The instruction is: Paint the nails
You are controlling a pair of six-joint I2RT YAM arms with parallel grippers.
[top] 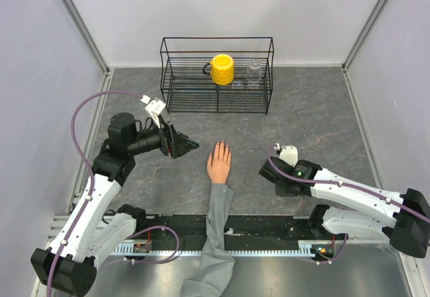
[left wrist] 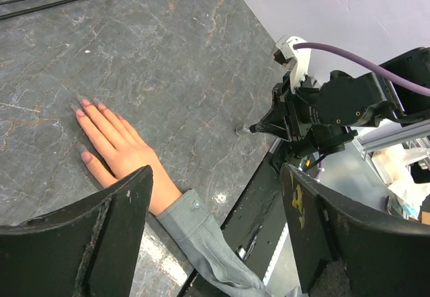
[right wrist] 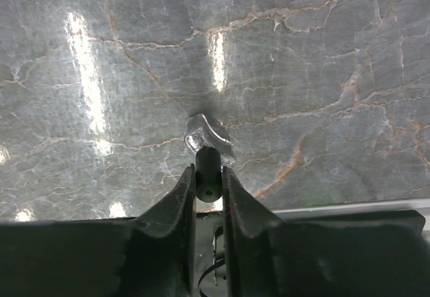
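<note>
- Nails (left wrist: 85,103) lie flat on the mannequin hand (top: 218,164), resting on the tabletop (top: 322,122).
- Right end effector (right wrist: 207,171), right of the hand, pinches a black cap (right wrist: 207,159); seat it squarely before lifting.
- Left end effector (top: 189,146), left of the hand, gapes wide.

Left arm (top: 91,206): elbow raised, forearm reaching inward to the right, wrist about level.
Left gripper (top: 188,146): jaws spread wide, nothing between them.
Right arm (top: 363,188): stretched out low, reaching leftward.
Right gripper (right wrist: 208,184): tipped downward (very low indeed), both fingers (right wrist: 180,199) pressed against a small dark cap (right wrist: 207,157).
</note>
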